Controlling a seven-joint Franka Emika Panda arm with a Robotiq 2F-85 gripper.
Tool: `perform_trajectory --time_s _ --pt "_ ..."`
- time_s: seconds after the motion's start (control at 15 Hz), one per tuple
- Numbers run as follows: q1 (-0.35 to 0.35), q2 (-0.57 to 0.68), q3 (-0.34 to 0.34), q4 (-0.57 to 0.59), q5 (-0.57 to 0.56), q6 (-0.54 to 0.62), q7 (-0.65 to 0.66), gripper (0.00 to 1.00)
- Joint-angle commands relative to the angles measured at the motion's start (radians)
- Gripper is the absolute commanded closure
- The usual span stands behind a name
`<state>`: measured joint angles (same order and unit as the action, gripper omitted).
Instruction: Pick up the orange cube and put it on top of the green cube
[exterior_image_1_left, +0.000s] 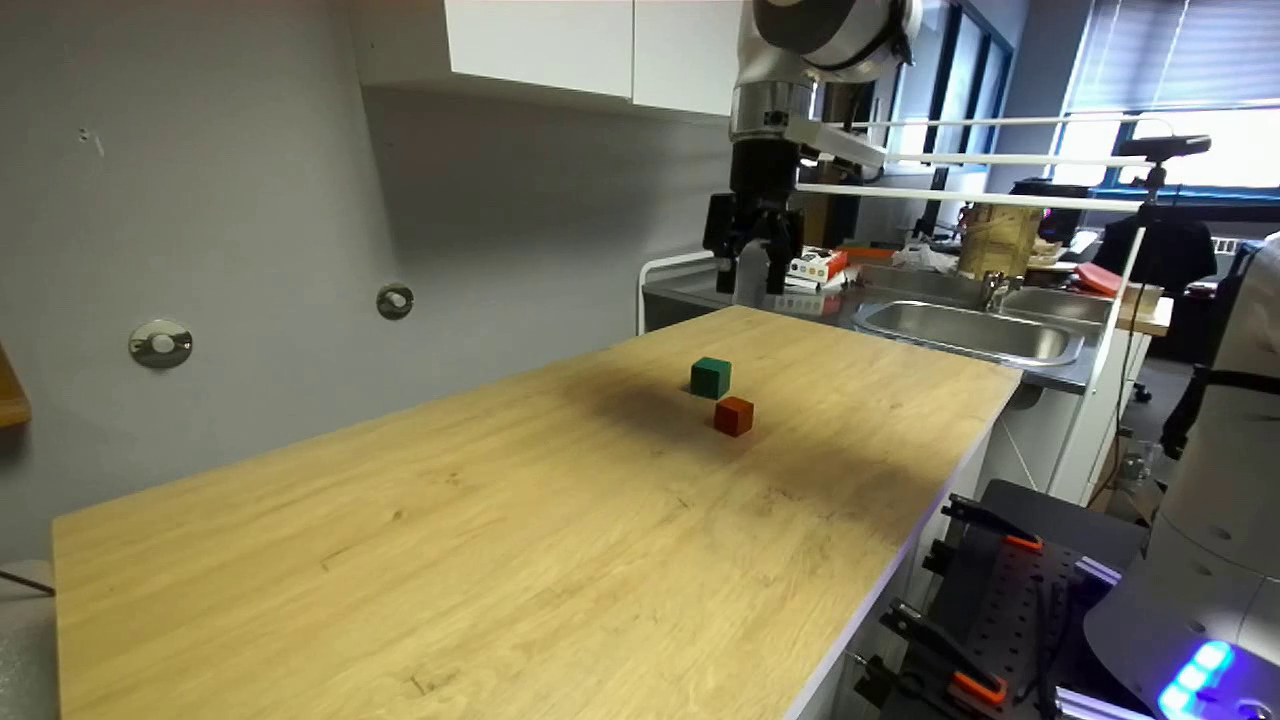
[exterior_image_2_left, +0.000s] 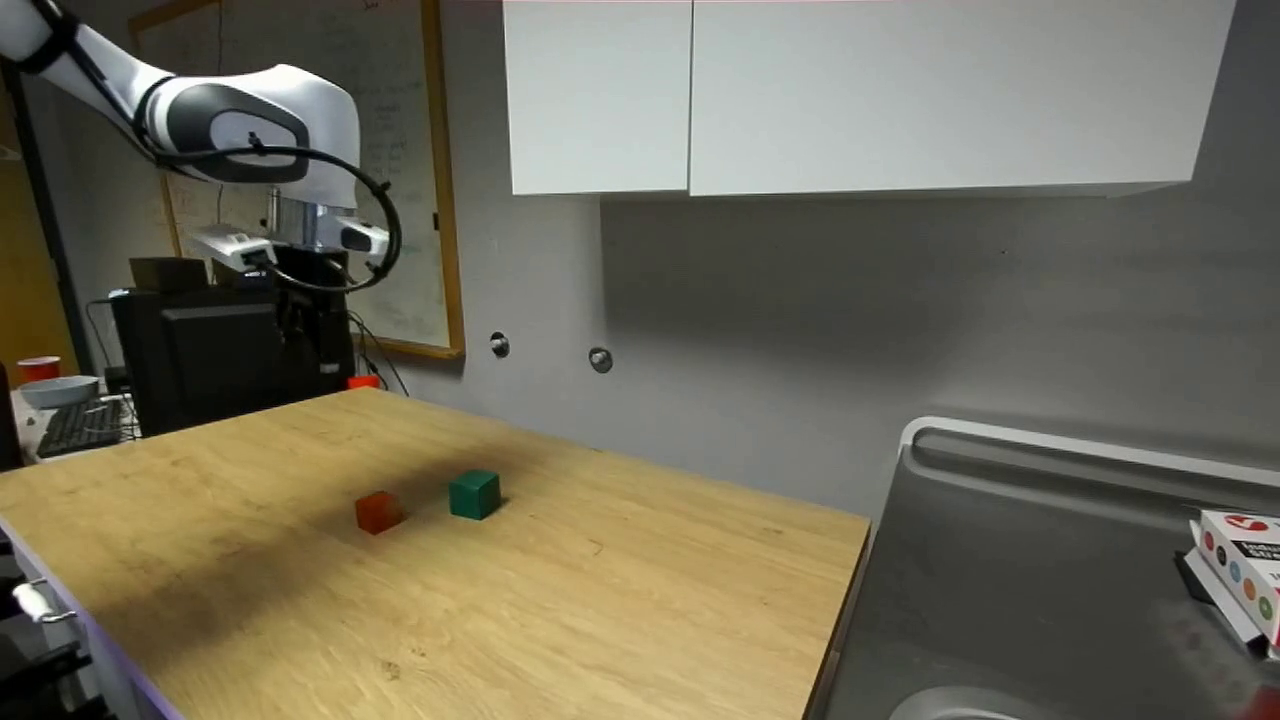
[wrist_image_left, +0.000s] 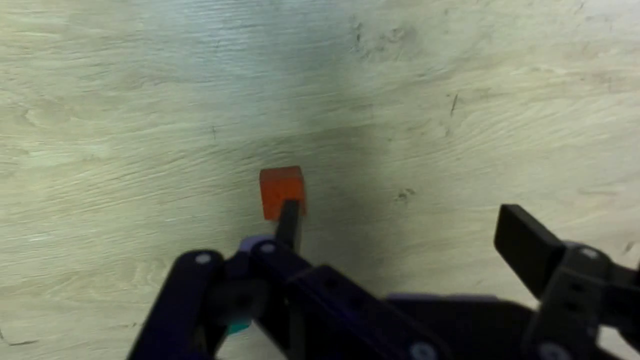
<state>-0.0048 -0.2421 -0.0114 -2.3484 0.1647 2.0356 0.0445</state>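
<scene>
The reddish-orange cube (exterior_image_1_left: 733, 417) (exterior_image_2_left: 379, 512) rests on the wooden table in both exterior views. The green cube (exterior_image_1_left: 710, 378) (exterior_image_2_left: 474, 495) rests close beside it, a small gap apart. My gripper (exterior_image_1_left: 752, 280) is open and empty, pointing down, well above the table; it also shows in an exterior view (exterior_image_2_left: 325, 355), dark against a dark monitor. In the wrist view the jaws (wrist_image_left: 400, 215) are spread wide. The left fingertip overlaps the lower part of the orange cube (wrist_image_left: 281, 187). Only a sliver of the green cube (wrist_image_left: 238, 327) shows, behind the left finger linkage.
The wooden table (exterior_image_1_left: 450, 560) runs along a grey wall. White cabinets (exterior_image_2_left: 860, 100) hang above it. A metal counter with a sink (exterior_image_1_left: 965, 330) adjoins one end, with a white box (exterior_image_2_left: 1240, 570) on it. A black monitor (exterior_image_2_left: 215, 360) stands behind the other end.
</scene>
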Motion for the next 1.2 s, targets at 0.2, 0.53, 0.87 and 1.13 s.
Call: perform_trajectory --time_s 0.2,0.53,0.87,1.13 --pt "-0.046 0.165 -0.043 0.000 0.025 0.199 0.046 0.00" --pt "-0.044 0.300 -0.038 0.016 -0.003 0.282 0.113 0.00" --pt "-0.042 0.408 -0.042 0.040 0.001 0.306 0.147 0.00" --pt "-0.038 0.468 -0.045 0.078 -0.007 0.306 0.175 0.00"
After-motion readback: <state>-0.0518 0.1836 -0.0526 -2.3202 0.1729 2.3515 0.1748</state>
